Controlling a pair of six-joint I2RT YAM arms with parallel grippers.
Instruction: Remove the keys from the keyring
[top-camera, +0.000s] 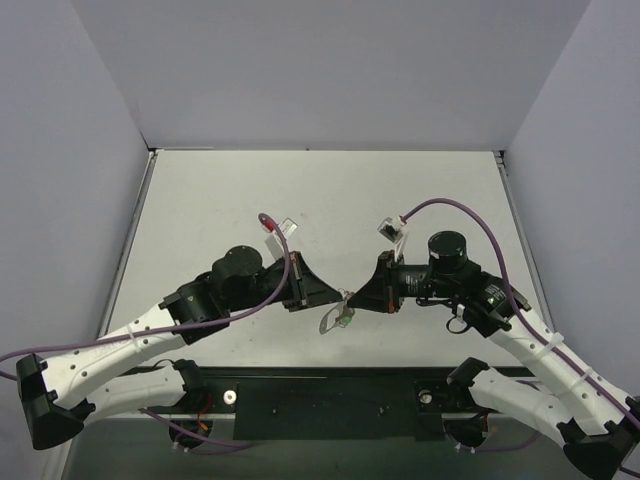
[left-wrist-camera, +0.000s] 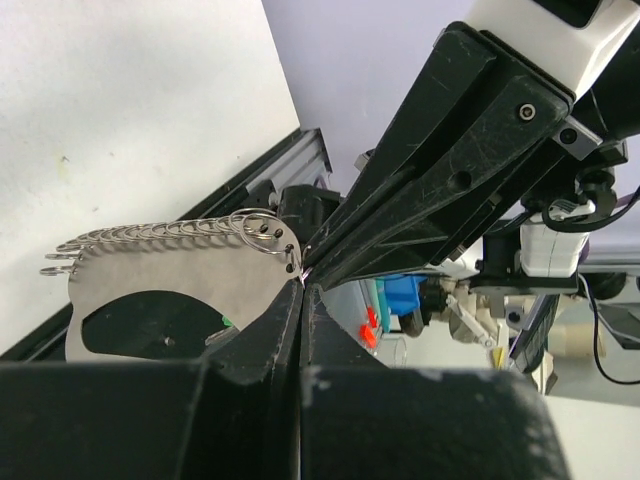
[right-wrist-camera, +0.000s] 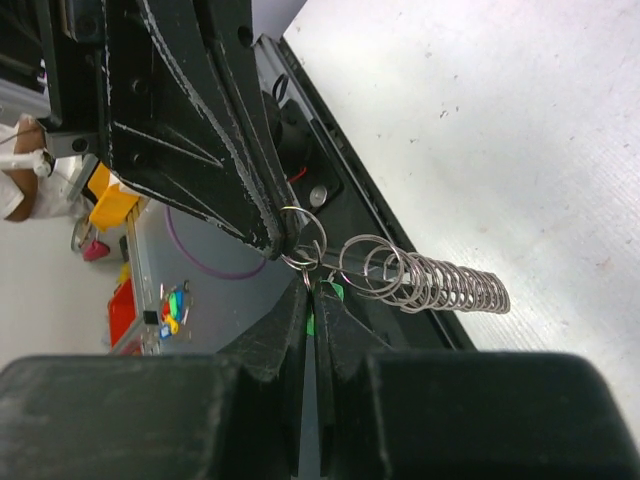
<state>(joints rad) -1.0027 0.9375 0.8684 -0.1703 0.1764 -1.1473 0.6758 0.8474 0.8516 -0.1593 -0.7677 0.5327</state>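
Note:
The keyring (top-camera: 331, 318) is a flat grey oblong loop hanging above the table between my two grippers. In the left wrist view the keyring (left-wrist-camera: 150, 270) shows its oval opening and a row of small wire rings along its top edge. My left gripper (left-wrist-camera: 302, 282) is shut on its right corner, where small split rings sit. The key's green head (right-wrist-camera: 336, 291) shows just beyond the shut fingers of my right gripper (right-wrist-camera: 311, 285). The key (top-camera: 347, 322) hangs at the loop's right side. The grippers (top-camera: 345, 299) meet tip to tip. The keyring's rings (right-wrist-camera: 440, 282) show edge-on.
The white table (top-camera: 250, 200) lies beneath, walled on three sides. A black rail (top-camera: 330, 400) with both arm bases runs along the near edge, just below the grippers. Purple cables (top-camera: 470, 215) loop over each arm.

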